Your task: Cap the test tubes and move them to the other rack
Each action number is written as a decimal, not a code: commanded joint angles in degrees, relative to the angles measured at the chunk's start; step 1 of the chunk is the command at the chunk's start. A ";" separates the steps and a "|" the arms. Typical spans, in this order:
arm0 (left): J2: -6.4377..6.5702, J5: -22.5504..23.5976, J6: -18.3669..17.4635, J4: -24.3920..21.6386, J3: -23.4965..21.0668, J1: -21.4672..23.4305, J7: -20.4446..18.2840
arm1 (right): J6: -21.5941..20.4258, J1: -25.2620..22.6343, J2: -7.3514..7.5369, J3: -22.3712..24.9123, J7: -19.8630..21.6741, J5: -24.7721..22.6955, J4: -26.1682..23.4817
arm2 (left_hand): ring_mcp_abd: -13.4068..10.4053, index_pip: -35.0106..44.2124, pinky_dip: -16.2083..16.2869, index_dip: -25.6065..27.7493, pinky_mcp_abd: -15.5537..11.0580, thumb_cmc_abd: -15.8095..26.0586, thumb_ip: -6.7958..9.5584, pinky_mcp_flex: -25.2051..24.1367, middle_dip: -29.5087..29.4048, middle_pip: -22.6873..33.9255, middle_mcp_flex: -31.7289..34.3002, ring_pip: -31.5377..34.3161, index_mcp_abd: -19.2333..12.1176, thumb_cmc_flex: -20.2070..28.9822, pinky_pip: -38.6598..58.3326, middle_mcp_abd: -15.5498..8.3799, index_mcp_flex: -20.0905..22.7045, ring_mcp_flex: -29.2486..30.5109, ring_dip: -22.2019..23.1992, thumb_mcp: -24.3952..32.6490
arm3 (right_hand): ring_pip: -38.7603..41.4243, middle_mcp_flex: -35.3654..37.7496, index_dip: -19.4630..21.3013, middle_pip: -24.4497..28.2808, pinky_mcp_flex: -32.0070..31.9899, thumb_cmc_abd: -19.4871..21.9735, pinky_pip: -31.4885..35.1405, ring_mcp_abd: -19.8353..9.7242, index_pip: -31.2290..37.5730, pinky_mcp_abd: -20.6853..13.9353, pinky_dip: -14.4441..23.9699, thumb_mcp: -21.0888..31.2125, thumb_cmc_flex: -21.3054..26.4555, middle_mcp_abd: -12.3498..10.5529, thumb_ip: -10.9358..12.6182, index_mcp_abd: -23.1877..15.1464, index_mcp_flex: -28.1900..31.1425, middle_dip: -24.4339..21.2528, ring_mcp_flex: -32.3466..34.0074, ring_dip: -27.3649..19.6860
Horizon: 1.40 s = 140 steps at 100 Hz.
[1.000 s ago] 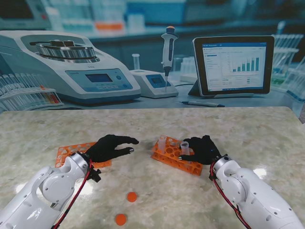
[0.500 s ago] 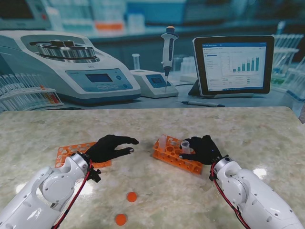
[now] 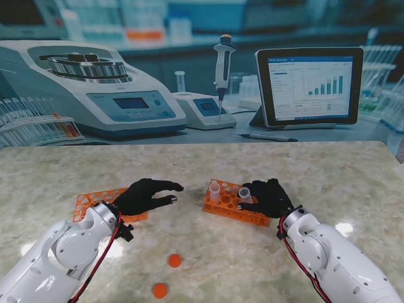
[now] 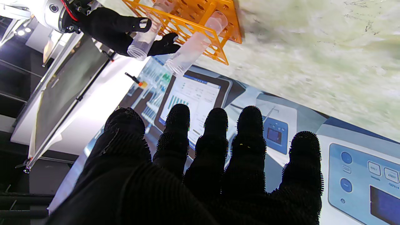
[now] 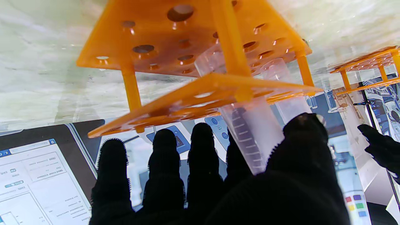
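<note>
An orange rack (image 3: 228, 205) right of centre holds two clear uncapped test tubes. My right hand (image 3: 270, 197) pinches the nearer tube (image 3: 244, 195) between thumb and fingers while the tube still stands in the rack; the right wrist view shows this tube (image 5: 250, 137) against my thumb (image 5: 307, 150) under the rack (image 5: 175, 37). The second tube (image 3: 214, 189) stands free at the rack's left end. A second, empty orange rack (image 3: 95, 201) lies on the left, with my left hand (image 3: 148, 196) open above its right end, fingers (image 4: 215, 131) spread. Two orange caps (image 3: 174, 260) (image 3: 160, 290) lie nearer to me.
A printed lab backdrop rises behind the table's far edge. In the left wrist view my right hand (image 4: 115, 28) shows gripping its tube (image 4: 140, 37) beside the other tube (image 4: 195, 40). Bare marble table (image 3: 328, 170) surrounds both racks.
The rack under my right hand has shifted and settled flatter, its near edge now a little farther from me. The left hand and both caps have not moved.
</note>
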 commanded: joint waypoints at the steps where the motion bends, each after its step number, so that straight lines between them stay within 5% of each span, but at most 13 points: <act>1: 0.09 0.07 0.16 -0.38 -0.09 0.20 -0.24 | -0.11 -0.21 -0.25 -0.19 -0.04 0.12 -0.02 | -0.07 -0.56 0.52 -0.49 0.73 2.71 -1.15 -0.83 -1.08 -0.84 -0.35 -0.31 -1.34 -1.38 0.73 0.13 -0.43 0.37 -0.35 -1.25 | -0.75 0.19 0.54 -0.24 -0.67 7.62 -0.23 -0.40 -0.11 0.08 -1.19 5.07 3.77 -0.50 2.07 -5.13 -0.28 -0.20 0.69 -0.45; 118: 0.09 -0.01 0.11 -0.48 0.04 0.17 -0.28 | 0.42 -4.79 -0.73 4.15 -0.37 0.86 -6.27 | 0.01 -0.51 0.54 -0.45 0.76 2.74 -1.16 -0.82 -1.08 -0.84 -0.35 -0.32 -1.30 -1.40 0.72 0.22 -0.33 0.36 -0.34 -1.27 | 0.50 2.65 0.13 1.41 0.78 7.88 0.75 0.12 0.54 0.63 -0.30 5.01 4.45 -0.53 1.97 -5.29 0.61 0.57 3.43 0.37; 140: 0.09 0.03 -0.01 -0.44 0.06 0.15 -0.24 | 0.03 -5.46 -0.71 4.96 0.28 0.82 -8.39 | -0.09 -0.53 0.55 -0.45 0.71 2.77 -1.16 -0.82 -1.09 -0.87 -0.39 -0.34 -1.26 -1.41 0.73 0.10 -0.36 0.31 -0.35 -1.27 | 1.19 4.72 0.17 2.65 1.93 8.11 1.48 1.99 0.85 1.10 0.18 4.87 4.09 -0.33 1.90 -6.24 0.50 1.13 5.48 0.84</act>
